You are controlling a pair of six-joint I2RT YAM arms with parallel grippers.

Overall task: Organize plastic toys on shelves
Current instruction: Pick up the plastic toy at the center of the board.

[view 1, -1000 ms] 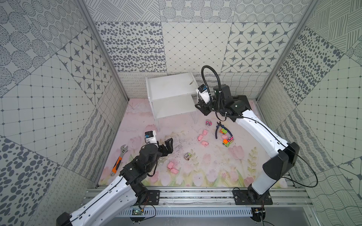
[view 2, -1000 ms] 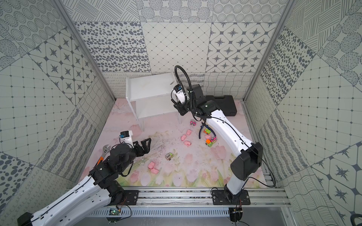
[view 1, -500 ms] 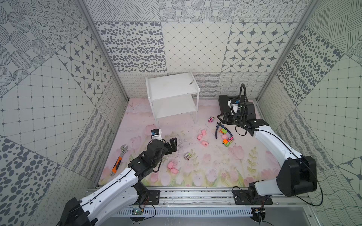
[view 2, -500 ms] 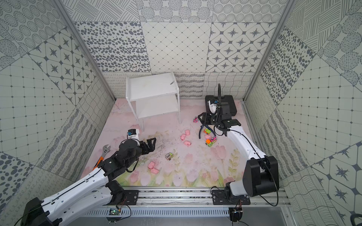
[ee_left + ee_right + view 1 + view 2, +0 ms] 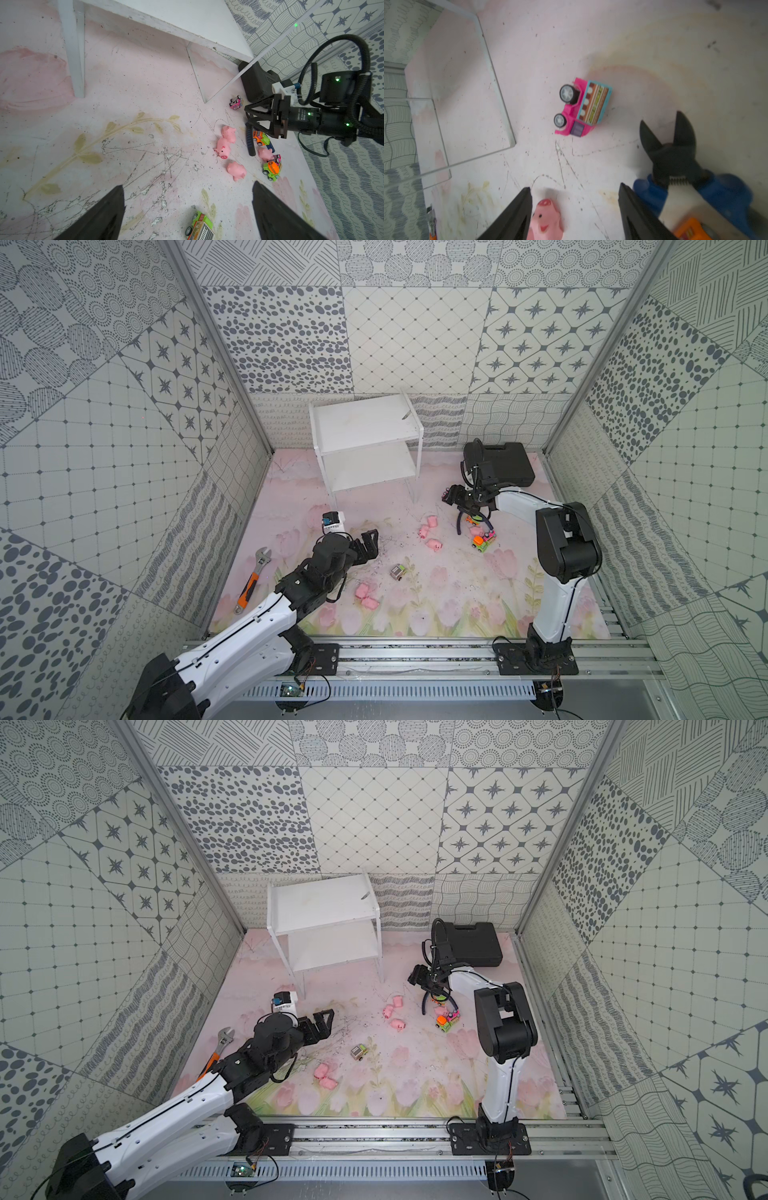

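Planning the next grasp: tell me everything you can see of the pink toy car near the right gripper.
The pink toy car lies tipped on its side on the floral mat. It has a glossy pink plastic body, a purple window and a cargo box framed in light blue with a brown and yellow striped sticker. Two black wheels with silver hubs point sideways, off the mat. Nothing touches it. The open right gripper stands just short of it, with nothing in its grip.

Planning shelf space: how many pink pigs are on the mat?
6: three pigs clustered centrally, one among the cars by the pliers, two together beside the left arm. Arms may hide others.
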